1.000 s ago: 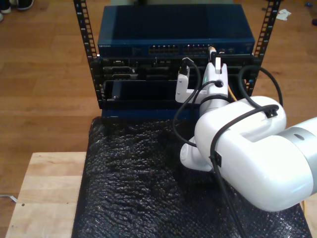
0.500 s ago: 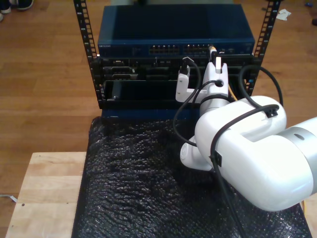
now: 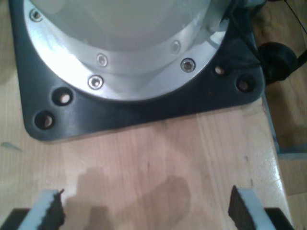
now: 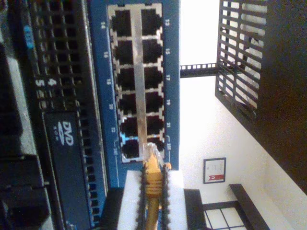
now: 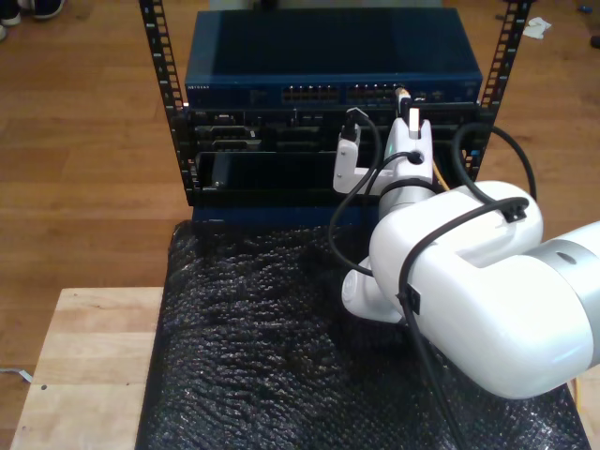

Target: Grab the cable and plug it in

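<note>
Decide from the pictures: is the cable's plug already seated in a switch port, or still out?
Out, or barely entering: the plug held by my second gripper sits at a port's mouth on the blue switch, its clear body still showing.

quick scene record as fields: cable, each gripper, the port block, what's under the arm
cable: yellow-orange cable, clear plug tip at the end port of the upper row
my second gripper: shut on the cable, at the blue switch
my first gripper: open, above a wooden table near a black base plate
port block: two rows, empty
under the arm: black bubble wrap
</note>
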`<action>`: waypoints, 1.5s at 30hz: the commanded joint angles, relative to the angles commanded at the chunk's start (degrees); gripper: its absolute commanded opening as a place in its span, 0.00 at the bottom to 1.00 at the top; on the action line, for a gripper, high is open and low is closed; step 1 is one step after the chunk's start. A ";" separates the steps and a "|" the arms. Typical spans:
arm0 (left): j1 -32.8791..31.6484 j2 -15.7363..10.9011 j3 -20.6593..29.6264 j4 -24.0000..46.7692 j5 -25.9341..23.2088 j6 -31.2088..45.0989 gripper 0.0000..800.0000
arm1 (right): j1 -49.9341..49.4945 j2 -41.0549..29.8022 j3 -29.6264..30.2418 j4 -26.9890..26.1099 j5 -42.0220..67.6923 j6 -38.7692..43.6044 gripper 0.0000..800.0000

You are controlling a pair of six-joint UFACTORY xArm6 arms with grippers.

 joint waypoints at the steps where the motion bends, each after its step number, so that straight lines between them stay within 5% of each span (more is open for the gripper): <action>1: 0.00 0.00 0.00 0.00 0.00 0.00 1.00 | 0.00 0.00 0.09 0.00 0.00 0.09 0.00; 45: 0.00 0.00 0.00 0.00 0.00 0.00 1.00 | 0.35 0.18 -0.53 -0.53 0.09 0.00 0.00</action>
